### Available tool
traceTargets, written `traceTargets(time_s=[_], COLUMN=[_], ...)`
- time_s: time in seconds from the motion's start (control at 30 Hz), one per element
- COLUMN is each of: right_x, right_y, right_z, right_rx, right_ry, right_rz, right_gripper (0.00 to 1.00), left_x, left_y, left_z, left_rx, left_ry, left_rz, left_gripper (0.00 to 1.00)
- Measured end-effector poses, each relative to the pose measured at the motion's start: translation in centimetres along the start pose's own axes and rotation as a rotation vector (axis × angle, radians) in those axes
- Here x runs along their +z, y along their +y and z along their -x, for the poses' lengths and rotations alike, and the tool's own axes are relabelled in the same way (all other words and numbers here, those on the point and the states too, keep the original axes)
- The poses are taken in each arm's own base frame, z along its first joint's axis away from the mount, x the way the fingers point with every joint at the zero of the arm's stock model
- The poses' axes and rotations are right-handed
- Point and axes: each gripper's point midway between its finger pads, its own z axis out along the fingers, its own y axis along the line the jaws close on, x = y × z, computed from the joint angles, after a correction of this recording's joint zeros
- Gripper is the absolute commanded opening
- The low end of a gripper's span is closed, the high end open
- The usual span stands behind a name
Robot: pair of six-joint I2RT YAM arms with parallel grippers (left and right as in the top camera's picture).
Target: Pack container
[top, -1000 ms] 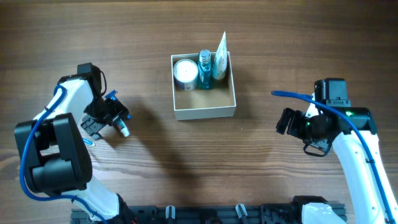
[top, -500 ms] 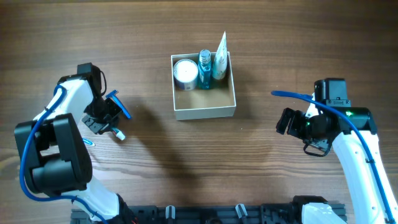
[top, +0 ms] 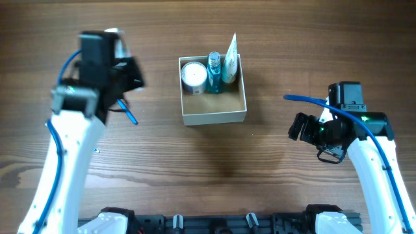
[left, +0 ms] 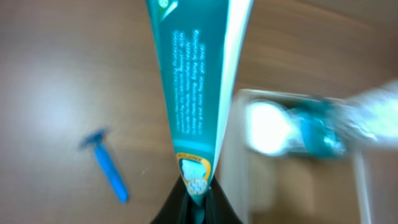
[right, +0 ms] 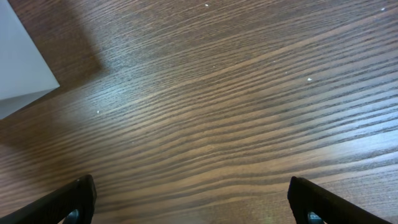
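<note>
Risen since earlier, left fingers (left: 173, 214) clamp a teal tube (left: 199, 93) — blue razor (left: 109, 173) lies near the container (top: 214, 107) — right fingers (right: 78, 196) wide.

**One camera above, one on each wrist**

The overhead camera looks straight down from well above and takes in the whole table (top: 214, 169), both arms and the container (top: 214, 118) near the middle. The left wrist camera faces down along the left pincer (left: 198, 202) from some way off the table. The teal tube (left: 196, 81) clamped there fills the centre of this blurred view. It shares the blue razor (left: 107, 171) and the container with the overhead. The right wrist camera hangs close over the wood grain, looking down between the spread fingers (right: 74, 200) of the right pincer (right: 193, 202). Only a white corner of the container, at upper left, overlaps with the overhead.
</note>
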Motion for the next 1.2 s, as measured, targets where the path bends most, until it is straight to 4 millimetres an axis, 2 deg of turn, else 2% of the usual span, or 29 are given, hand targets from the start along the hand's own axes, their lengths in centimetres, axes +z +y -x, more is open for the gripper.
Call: traceTargets(time_s=[0.03, 0.1, 0.13, 0.2, 0.3, 0.37, 0.5, 0.53, 0.57, 0.6, 0.63, 0.67, 0.73, 0.87, 0.93, 1.0, 1.1, 1.13, 1.17, 1.2], right_x=[0.0, 0.0, 0.0, 0.0, 0.0, 0.0, 0.0, 0.0, 0.0, 0.0, 0.0, 0.0, 0.0, 0.0, 0.0, 0.0, 0.0, 0.0, 0.0, 0.0], right_y=[0.0, 0.0, 0.0, 0.0, 0.0, 0.0, 0.0, 0.0, 0.0, 0.0, 0.0, 0.0, 0.0, 0.0, 0.0, 0.0, 0.0, 0.0, 0.0, 0.0], right_z=[0.0, 0.0, 0.0, 0.0, 0.0, 0.0, 0.0, 0.0, 0.0, 0.0, 0.0, 0.0, 0.0, 0.0, 0.0, 0.0, 0.0, 0.0, 0.0, 0.0], right_rx=[0.000, 0.000, 0.000, 0.000, 0.000, 0.000, 0.000, 0.000, 0.000, 0.000, 0.000, 0.000, 0.000, 0.000, 0.000, 0.000, 0.000, 0.000, 0.000, 0.000], right_ry=[0.000, 0.000, 0.000, 0.000, 0.000, 0.000, 0.000, 0.000, 0.000, 0.000, 0.000, 0.000, 0.000, 0.000, 0.000, 0.000, 0.000, 0.000, 0.000, -0.001], right_rz=[0.000, 0.000, 0.000, 0.000, 0.000, 0.000, 0.000, 0.000, 0.000, 0.000, 0.000, 0.000, 0.000, 0.000, 0.000, 0.000, 0.000, 0.000, 0.000, 0.001], right_gripper=[1.00, 1.00, 1.00, 1.00, 1.00, 1.00, 1.00, 1.00, 1.00, 1.00, 1.00, 1.00, 1.00, 1.00, 1.00, 1.00, 1.00, 1.00, 0.99, 1.00], left_x=[-0.7, -1.0, -0.6, 0.4, 2.5, 4.5, 7.7, 8.2, 8.7, 8.9, 9.0, 9.0, 9.0, 8.8, 8.0, 6.7, 2.6, 1.8, 1.2, 0.8], left_y=[-2.5, -5.8, -8.7, -11.8, -14.8, -15.3, -14.9, -14.8, -14.7, -14.7, -14.7, -14.7, -14.6, -13.7, -13.1, -12.2, -7.0, -5.2, -2.4, 1.3], left_z=[-0.2, -1.3, -2.8, -4.9, -7.3, -9.0, -11.1, -11.4, -11.8, -12.0, -12.1, -12.0, -12.1, -12.3, -11.1, -9.5, -4.0, -2.8, -1.4, -0.1], left_rx=[0.123, 0.324, 0.504, 0.709, 0.891, 0.953, 1.001, 1.006, 1.014, 1.019, 1.023, 1.028, 1.033, 1.023, 0.976, 0.897, 0.578, 0.492, 0.363, 0.197], left_ry=[-0.019, -0.021, -0.005, 0.018, 0.052, 0.110, 0.202, 0.218, 0.232, 0.239, 0.242, 0.241, 0.245, 0.270, 0.237, 0.197, 0.076, 0.053, 0.030, 0.011], left_rz=[-0.053, -0.116, -0.169, -0.224, -0.274, -0.278, -0.264, -0.261, -0.259, -0.258, -0.259, -0.259, -0.259, -0.222, -0.171, -0.136, -0.038, -0.009, 0.035, 0.101], left_gripper=[0.04, 0.04, 0.04, 0.04, 0.04, 0.04, 0.04, 0.10, 0.32, 0.41, 0.54, 0.73, 0.80, 0.83, 1.00, 1.00, 1.00, 1.00, 1.00, 1.00])
